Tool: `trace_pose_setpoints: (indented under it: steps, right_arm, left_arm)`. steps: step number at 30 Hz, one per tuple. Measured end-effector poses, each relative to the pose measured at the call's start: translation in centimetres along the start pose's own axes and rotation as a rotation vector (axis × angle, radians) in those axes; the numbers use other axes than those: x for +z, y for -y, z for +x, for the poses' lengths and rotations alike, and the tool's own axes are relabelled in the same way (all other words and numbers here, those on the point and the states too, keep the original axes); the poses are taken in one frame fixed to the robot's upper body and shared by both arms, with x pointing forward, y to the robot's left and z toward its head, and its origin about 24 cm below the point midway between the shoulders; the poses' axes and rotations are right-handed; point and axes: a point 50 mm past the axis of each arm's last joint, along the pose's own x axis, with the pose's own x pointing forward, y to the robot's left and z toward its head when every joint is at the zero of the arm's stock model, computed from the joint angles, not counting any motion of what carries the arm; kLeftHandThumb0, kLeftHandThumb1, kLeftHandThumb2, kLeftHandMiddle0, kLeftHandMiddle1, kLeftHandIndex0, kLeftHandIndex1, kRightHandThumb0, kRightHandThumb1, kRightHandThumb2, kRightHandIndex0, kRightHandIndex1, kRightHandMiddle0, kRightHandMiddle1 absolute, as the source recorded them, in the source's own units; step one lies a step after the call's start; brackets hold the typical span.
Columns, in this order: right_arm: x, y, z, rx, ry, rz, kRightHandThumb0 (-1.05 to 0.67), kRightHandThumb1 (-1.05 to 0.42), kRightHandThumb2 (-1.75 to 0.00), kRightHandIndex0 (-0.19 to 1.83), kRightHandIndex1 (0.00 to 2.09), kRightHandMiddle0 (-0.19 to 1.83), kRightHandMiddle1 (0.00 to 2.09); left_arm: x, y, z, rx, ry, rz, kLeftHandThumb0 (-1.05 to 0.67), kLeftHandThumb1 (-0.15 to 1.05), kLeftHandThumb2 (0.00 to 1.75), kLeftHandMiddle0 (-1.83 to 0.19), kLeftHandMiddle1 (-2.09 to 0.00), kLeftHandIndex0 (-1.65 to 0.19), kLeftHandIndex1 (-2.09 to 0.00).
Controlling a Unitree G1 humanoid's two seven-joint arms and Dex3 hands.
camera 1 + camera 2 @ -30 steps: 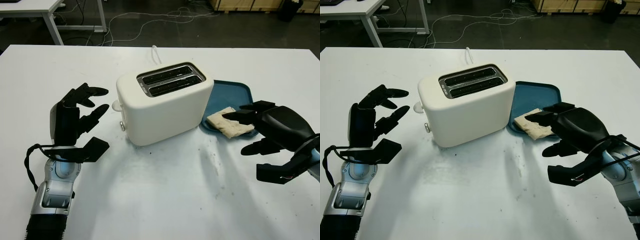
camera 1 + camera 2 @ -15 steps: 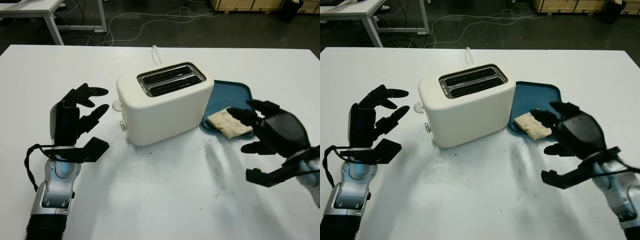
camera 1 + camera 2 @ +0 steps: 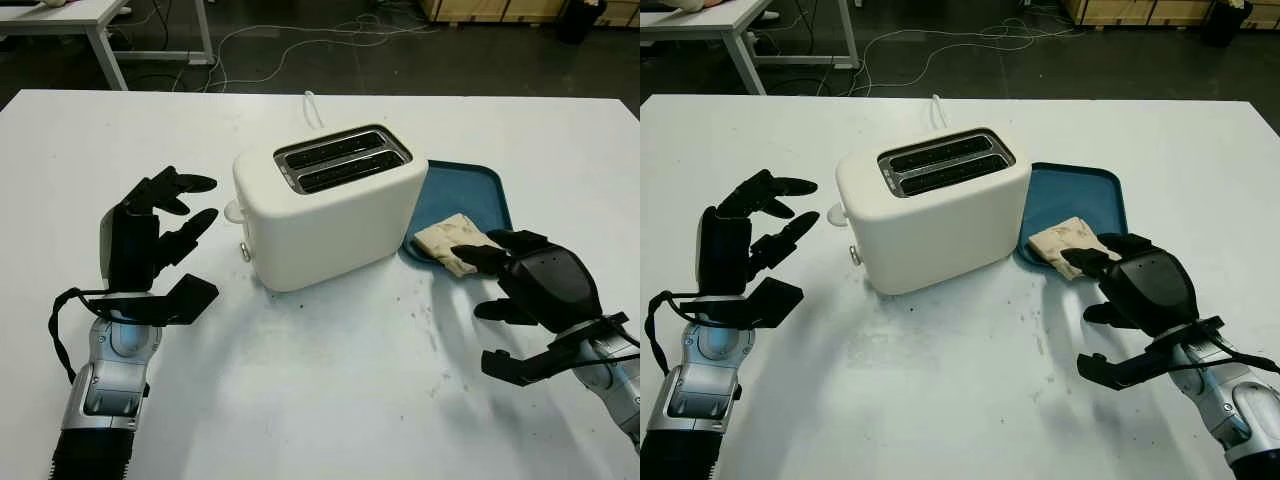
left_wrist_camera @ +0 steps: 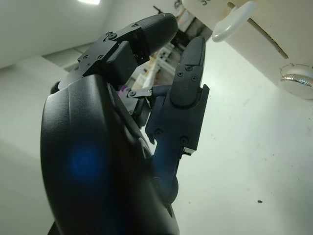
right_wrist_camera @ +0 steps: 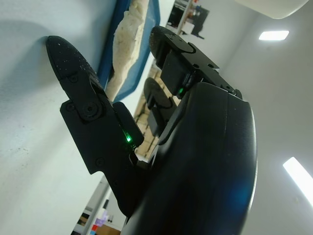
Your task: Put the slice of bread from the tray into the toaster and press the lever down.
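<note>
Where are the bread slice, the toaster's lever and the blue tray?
bread slice (image 3: 452,237), left eye view, on its top face.
lever (image 4: 234,21), left wrist view, on its white knob.
blue tray (image 3: 1080,190), right eye view, on its bare floor.

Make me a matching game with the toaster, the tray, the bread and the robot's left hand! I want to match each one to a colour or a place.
Things:
1. toaster
2. tray
3. bread
4. left hand

Matches:
A. blue
B. lying on the tray's near edge, by the right hand
C. cream, in the middle of the table
D. black, open, on the toaster's lever side

Pairs: 1-C, 2-A, 3-B, 4-D
</note>
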Motion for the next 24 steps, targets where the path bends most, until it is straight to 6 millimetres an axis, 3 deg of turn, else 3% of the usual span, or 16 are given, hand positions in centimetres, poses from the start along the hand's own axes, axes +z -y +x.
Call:
trace_pose_setpoints:
  steps: [24]
  right_arm:
    - [-0.9,-1.8,1.2,-0.035,-0.04,0.004,-0.56,-0.72,-0.01,0.57,0.0,0.71,0.0]
  left_arm:
    - [0.0,0.0,0.0,0.001,0.0,-0.002,-0.35,0.92,0.15,-0.5,-1.51,-0.66,-0.78]
